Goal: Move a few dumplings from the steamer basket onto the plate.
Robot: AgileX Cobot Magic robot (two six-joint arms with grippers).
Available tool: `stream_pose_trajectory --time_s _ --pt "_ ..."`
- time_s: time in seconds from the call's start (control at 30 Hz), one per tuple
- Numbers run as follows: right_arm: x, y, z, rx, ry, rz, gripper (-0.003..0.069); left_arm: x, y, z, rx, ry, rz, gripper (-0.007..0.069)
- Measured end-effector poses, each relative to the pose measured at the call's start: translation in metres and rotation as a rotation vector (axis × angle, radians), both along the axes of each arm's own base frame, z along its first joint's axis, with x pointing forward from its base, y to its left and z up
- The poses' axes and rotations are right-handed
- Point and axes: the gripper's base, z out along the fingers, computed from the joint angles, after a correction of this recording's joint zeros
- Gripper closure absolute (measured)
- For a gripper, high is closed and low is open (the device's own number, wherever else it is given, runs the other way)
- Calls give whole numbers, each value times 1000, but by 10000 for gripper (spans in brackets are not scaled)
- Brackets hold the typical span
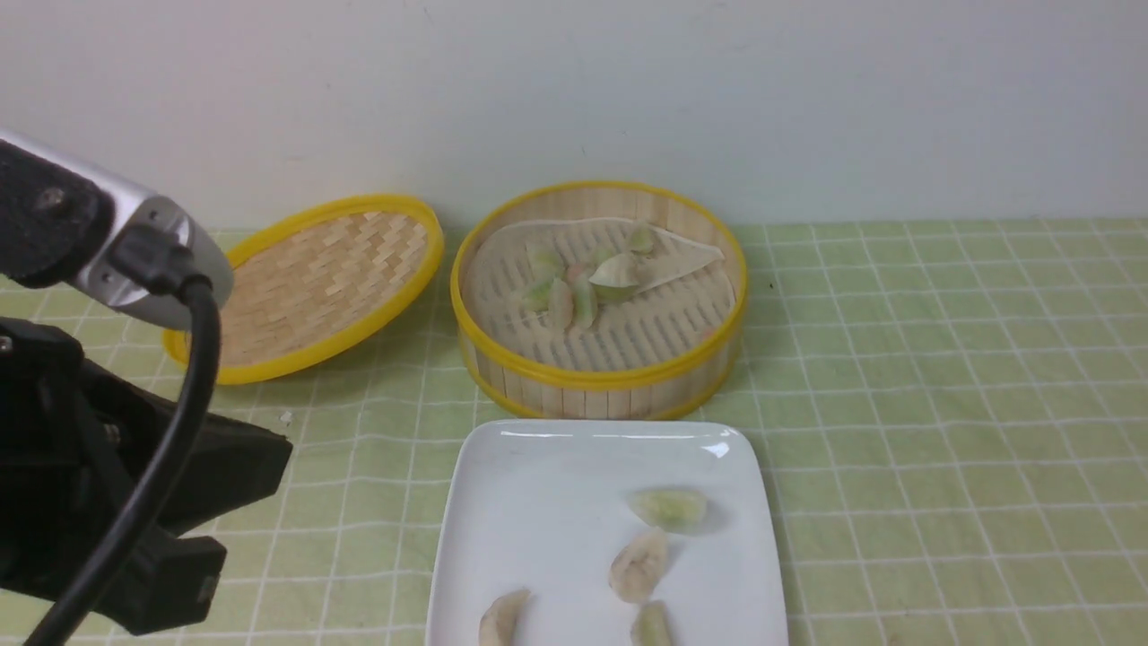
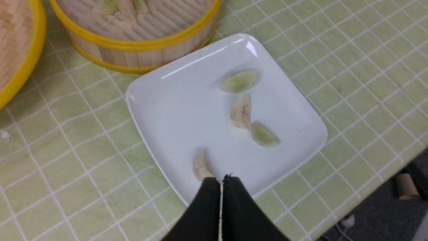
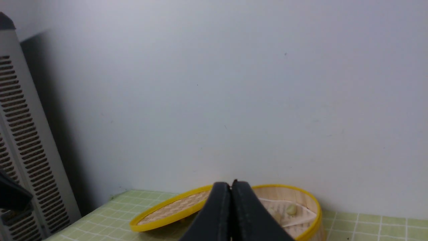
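On a surface (image 1: pixel 942 404) covered with pale green checked cloth, a round bamboo steamer basket (image 1: pixel 599 381) stands open. Its woven lid (image 1: pixel 314 287) rests tilted to the basket's left, probably so a claw can come straight down inside. A white square plate (image 1: pixel 538 502) sits just in front of the basket, touching it or nearly so. That closeness likely keeps each carry short.

A loose heap of dumplings (image 1: pixel 578 283), pale green and whitish, lies toward the back of the basket floor, partly on folded white liner paper (image 1: pixel 691 256). They overlap and point different ways, so no one direction holds for them.

Four more dumplings lie flat on the right and near parts of the plate.
- The green one (image 1: pixel 668 507), farthest from the robot, has its long axis running side to side.
- The whitish one (image 1: pixel 639 565) below it slants from near-left to far-right.
- A second green one (image 1: pixel 653 625) lies just beside the whitish one's near tip.
- Another whitish one (image 1: pixel 502 619) lies apart, at the near left.

The left claw (image 2: pixel 221 182) is pressed together and empty. It hangs high over the cloth, to the left of the plate. The right claw (image 3: pixel 231 189), likewise closed and empty, is raised high and aimed at the back wall (image 3: pixel 234 83), with the lid and basket beyond it. Neither claw seems placed for a pick. With four dumplings on the plate, the task looks about done.
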Motion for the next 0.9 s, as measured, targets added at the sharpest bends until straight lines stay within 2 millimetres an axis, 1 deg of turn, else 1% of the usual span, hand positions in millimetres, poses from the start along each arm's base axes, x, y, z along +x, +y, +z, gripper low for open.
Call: stream_pose_trajectory --time_s 0.13,0.23,0.37,0.4,0.43,0.5,0.53,0.67,0.9 --pt "1 0 -1 -7 -1 -7 672 -4 3 -2 9 -2 -1 631" --pt "1 0 -1 -10 -6 -10 672 -18 11 -4 -36 -76 10 631" --pt "1 0 -1 -9 -6 -11 672 -42 27 -10 -135 -233 35 631" --pt "1 0 -1 -9 -6 -11 672 -50 33 -17 -184 -307 52 631" --pt "1 0 -1 -8 -6 -11 672 -56 37 -18 -237 -385 68 631" --pt "1 0 -1 -8 -6 -11 672 -59 40 -23 -274 -436 81 631" --pt "1 0 -1 -8 -6 -11 673 -63 43 -24 -332 -494 96 631" --pt "1 0 -1 -9 -6 -12 673 -71 48 -30 -415 -553 113 631" --pt "1 0 -1 -9 -6 -12 673 -72 49 -33 -427 -559 114 631"
